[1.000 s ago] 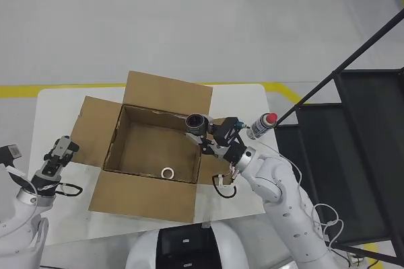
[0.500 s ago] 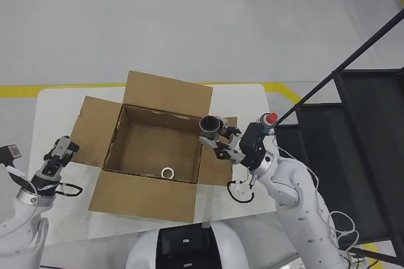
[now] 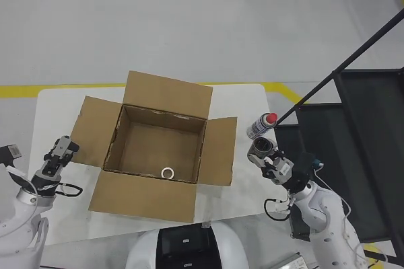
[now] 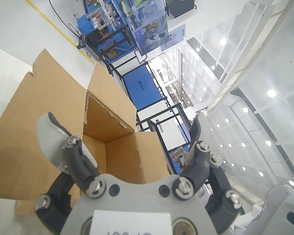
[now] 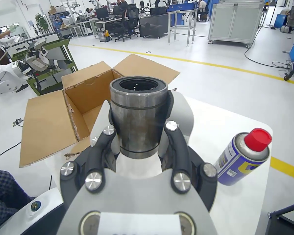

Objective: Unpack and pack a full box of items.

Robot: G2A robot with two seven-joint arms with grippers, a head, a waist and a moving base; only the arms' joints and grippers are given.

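White bench (image 3: 54,114); open box (image 3: 168,94) at its middle; left pincer (image 4: 121,123) spread wide, idle beside the left flap; right pincer (image 5: 139,123) near the bench's right edge, just beside the spray can (image 3: 262,125), clenched on the upright steel sleeve (image 5: 138,103); lower straight, avoid tipping the can, release once seated; small ring (image 3: 166,173) lying inside.

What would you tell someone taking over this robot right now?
Right end effector: shut on the metal cylinder, near the table's right edge, beside the spray can.
Left end effector: open, empty, left of the cardboard box.
Done: spray can out on the table.
Left: set the cylinder down, lift the small white ring from the box, then likely repack everything.
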